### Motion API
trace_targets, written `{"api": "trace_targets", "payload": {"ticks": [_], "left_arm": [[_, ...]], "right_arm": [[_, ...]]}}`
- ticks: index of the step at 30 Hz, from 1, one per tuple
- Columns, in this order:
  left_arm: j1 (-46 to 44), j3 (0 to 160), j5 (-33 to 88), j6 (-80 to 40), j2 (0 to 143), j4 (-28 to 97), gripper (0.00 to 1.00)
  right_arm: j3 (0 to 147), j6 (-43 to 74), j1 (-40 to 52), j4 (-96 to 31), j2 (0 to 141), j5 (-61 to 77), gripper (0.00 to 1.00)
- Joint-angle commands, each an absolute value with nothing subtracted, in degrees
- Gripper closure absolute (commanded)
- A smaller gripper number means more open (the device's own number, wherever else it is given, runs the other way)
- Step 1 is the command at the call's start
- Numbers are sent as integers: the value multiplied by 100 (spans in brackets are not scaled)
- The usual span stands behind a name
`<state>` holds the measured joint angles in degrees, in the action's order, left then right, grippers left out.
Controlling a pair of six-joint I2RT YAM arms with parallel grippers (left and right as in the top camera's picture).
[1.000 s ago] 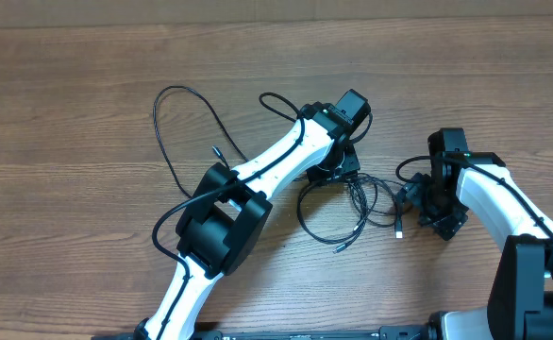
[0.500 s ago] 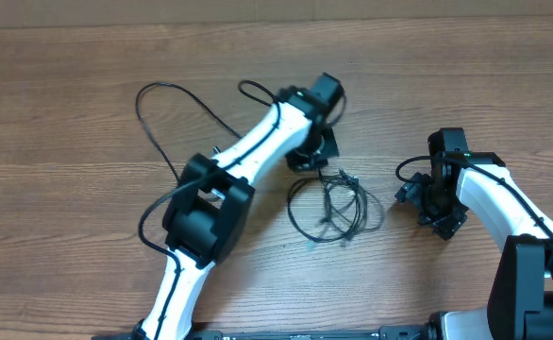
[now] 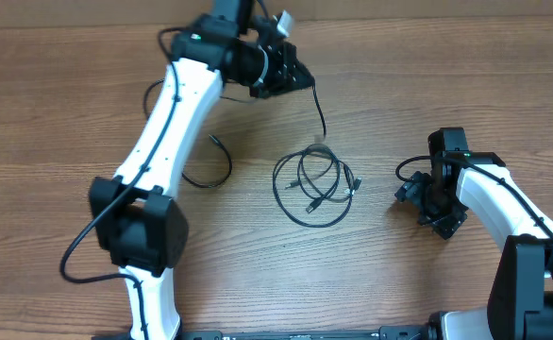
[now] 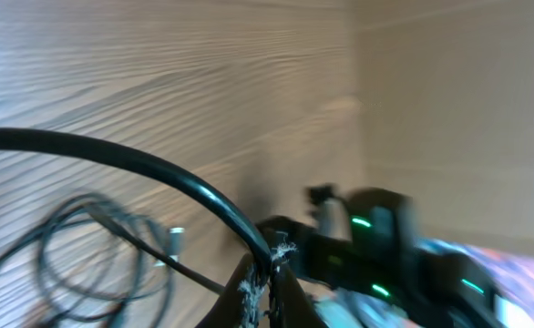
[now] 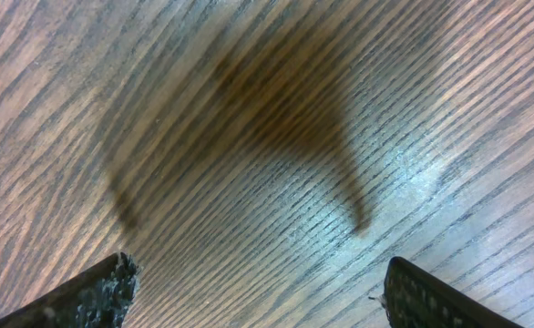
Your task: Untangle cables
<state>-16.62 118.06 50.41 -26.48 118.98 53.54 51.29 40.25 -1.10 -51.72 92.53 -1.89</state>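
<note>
High over the far side of the table, my left gripper (image 3: 293,76) is shut on a thin black cable (image 3: 321,113). That cable hangs down to a silver-tipped plug just above a loose coil of black cables (image 3: 316,185) lying mid-table. In the left wrist view the held cable (image 4: 158,173) arcs in from the left and ends between the shut fingertips (image 4: 269,273), with the coil (image 4: 85,255) blurred below. My right gripper (image 3: 420,200) rests low at the right of the coil, apart from it. It stands open (image 5: 262,301) over bare wood with nothing between its fingers.
Another black cable strand (image 3: 222,173) curves on the table left of the coil, partly hidden behind my left arm (image 3: 168,113). The table's far edge (image 3: 399,21) runs just behind the left gripper. The right arm (image 4: 385,246) shows blurred in the left wrist view.
My left gripper has closed on a cable and swung up and to the far left, pulling it out of the bundle. The coil slid left. The right arm has not moved.
</note>
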Motion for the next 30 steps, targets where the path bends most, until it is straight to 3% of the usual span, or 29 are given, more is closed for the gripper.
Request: {"api": "trace_targets", "payload": {"ticks": [1,4,10,12,13,15,21,25,30], "left_arm": [[-1262,11915,6160,-2357,11751,5258,96],[-934,11915,6064,-2351,11751,5238,96],[-510,11915,4405,-2355,11751,5428,95],[-491,11913,3712,-2355,11751,5636,75],[-539,11907,3057,-2353,11758,5909,49],[-635,11900,2561,-2353,11769,6171,39],[-1149,11883,1479,-2351,11880,6976,41],[-1660,11636,1463,-2233,12073,7000,47],[-2215,11611,1503,-2051,12540,6971,47]], "right_arm": [[5170,3997,-126,-5157,9282,-226,15],[5170,3997,-126,-5159,9282,-224,15],[5170,3997,-126,-5153,9282,-222,11],[5170,3642,-126,-5039,9282,99,8],[5170,2862,-123,-4777,9282,882,7],[5170,2292,-117,-4519,9282,1734,7],[5170,2073,141,-3970,9282,2451,7],[5170,2073,311,-3951,9282,2314,8],[5170,2073,338,-4136,9282,2038,8]]}}
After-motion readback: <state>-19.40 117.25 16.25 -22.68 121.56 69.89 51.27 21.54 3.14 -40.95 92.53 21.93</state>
